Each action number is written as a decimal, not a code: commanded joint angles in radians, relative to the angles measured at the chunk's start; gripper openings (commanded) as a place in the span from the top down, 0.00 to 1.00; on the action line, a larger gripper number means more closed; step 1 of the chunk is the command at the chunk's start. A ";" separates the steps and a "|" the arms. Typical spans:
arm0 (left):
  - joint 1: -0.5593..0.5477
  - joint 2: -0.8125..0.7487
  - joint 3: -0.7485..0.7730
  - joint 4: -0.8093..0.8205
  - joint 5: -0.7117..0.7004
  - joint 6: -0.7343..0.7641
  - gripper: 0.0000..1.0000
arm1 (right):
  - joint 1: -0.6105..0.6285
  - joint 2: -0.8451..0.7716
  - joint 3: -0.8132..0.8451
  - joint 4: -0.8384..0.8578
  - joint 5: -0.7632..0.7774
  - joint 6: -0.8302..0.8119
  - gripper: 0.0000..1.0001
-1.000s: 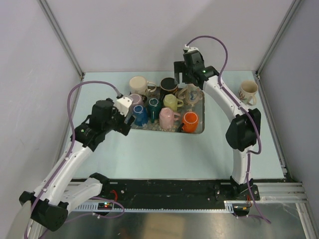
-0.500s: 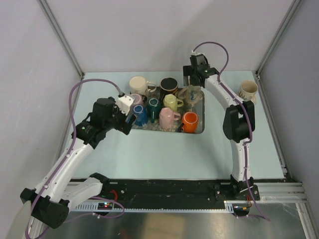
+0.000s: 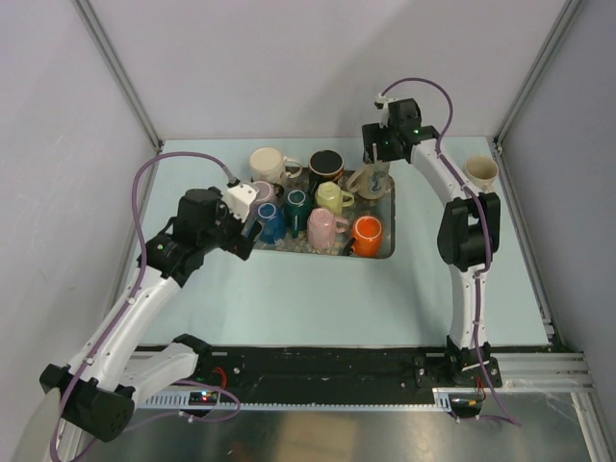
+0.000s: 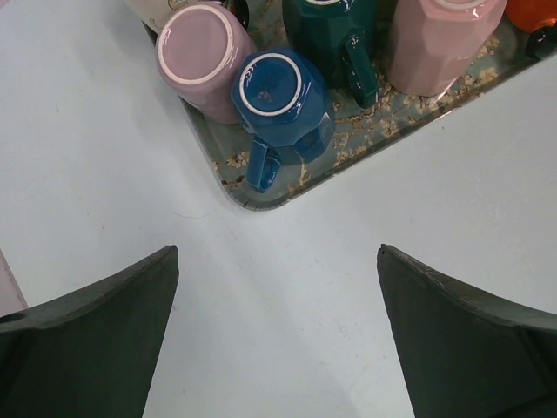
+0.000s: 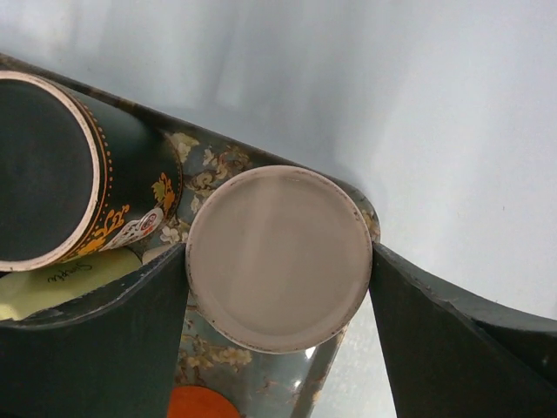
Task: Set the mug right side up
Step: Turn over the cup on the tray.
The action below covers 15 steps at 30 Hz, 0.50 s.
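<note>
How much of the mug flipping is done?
Looks done: one cream mug stands upright on the table. In hand: the right gripper has its fingers against both sides of an upside-down beige mug in the tray. Left: it isn't turned yet, and the blue mug and pink mug sit bottoms up. The left gripper hangs open.

Soft, even light, faint shadows; wrist views sharp (fingers (image 4: 87,348) dark), pale streaky sheen on table (image 5: 392,87).
</note>
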<state>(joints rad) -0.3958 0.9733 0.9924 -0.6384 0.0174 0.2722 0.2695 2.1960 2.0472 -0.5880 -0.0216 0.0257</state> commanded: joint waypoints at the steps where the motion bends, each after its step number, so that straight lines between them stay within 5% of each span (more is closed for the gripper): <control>1: 0.009 -0.011 0.038 0.013 0.033 0.012 0.00 | -0.025 0.046 0.095 0.000 -0.241 -0.154 0.56; 12: 0.009 -0.008 0.038 0.013 0.066 0.001 0.00 | -0.007 0.067 0.162 -0.068 -0.345 -0.446 0.48; 15: 0.009 -0.009 0.036 0.014 0.072 -0.001 0.00 | 0.002 0.065 0.153 -0.081 -0.300 -0.471 0.33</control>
<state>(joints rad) -0.3939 0.9733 0.9920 -0.6384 0.0608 0.2710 0.2562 2.2555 2.1448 -0.6628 -0.3084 -0.3576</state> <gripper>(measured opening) 0.996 0.802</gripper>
